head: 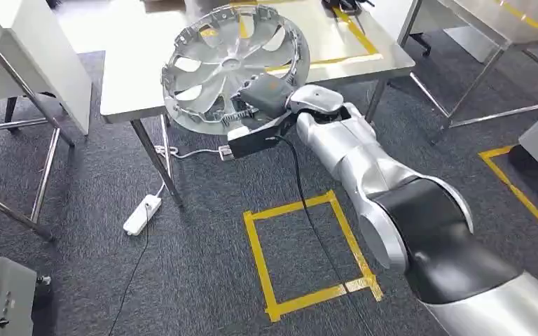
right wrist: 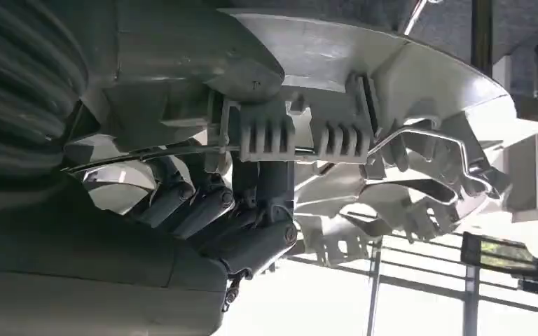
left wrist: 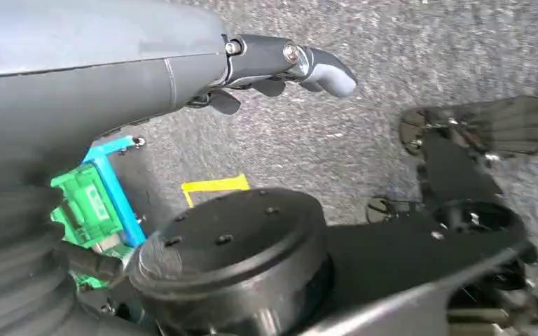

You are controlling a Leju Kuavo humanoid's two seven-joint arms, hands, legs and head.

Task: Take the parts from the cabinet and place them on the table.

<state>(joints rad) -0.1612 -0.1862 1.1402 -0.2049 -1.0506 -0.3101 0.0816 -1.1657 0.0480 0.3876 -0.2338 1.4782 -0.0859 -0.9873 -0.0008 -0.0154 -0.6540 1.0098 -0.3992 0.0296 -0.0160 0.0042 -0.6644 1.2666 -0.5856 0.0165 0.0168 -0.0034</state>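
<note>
Your right hand [head: 263, 98] is clamped on the near rim of the silver wheel cover [head: 235, 66], thumb on one face and the dark fingers [right wrist: 203, 210] curled around the clips and wire ring on the other, as the right wrist view shows close up. The cover stands tilted beyond the hand, its far part over the near edge of the steel table [head: 122, 77], its gripped edge hanging out past that edge over the carpet. From the head view you cannot tell whether the cover already touches the tabletop or is held just above it. I judge you are in the placing step: the part is out of the cabinet and has reached the table but is not yet set down. The next move calls for carrying the hand further forward over the table so the whole cover sits inboard, tipping it flatter, lowering until it bears on the surface, and only then spreading the fingers; let go here and it may tip off the edge. Your left hand [left wrist: 287, 66] hangs low over the carpet, holding nothing, its fingers partly curled with the thumb standing out.
</note>
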